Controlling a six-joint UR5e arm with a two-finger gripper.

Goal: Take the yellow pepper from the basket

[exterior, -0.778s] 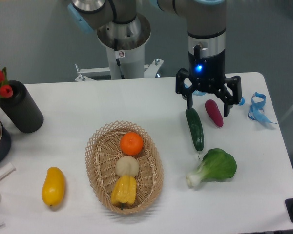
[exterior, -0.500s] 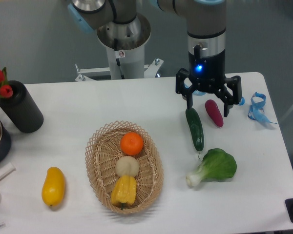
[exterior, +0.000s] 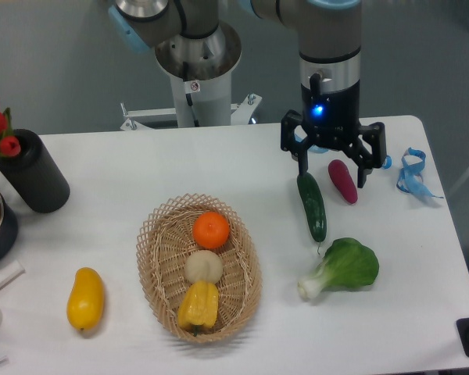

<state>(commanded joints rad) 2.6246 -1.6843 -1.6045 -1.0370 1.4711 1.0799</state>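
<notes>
White table [exterior: 219,168]; pincer [exterior: 333,173] spread wide, apparently empty, above cucumber [exterior: 312,205].

The basket [exterior: 152,266] is tan woven wicker, rough, with an open looped rim. In it the pepper [exterior: 198,305] looks smooth and slightly glossy yellow. The table [exterior: 141,172] is matt white. The gripper [exterior: 333,173] at two o'clock has matt black fingers under a brushed metal collar. The cucumber [exterior: 312,205] beside it is glossy dark green. The vase [exterior: 33,172] at nine o'clock is matt black.
</notes>
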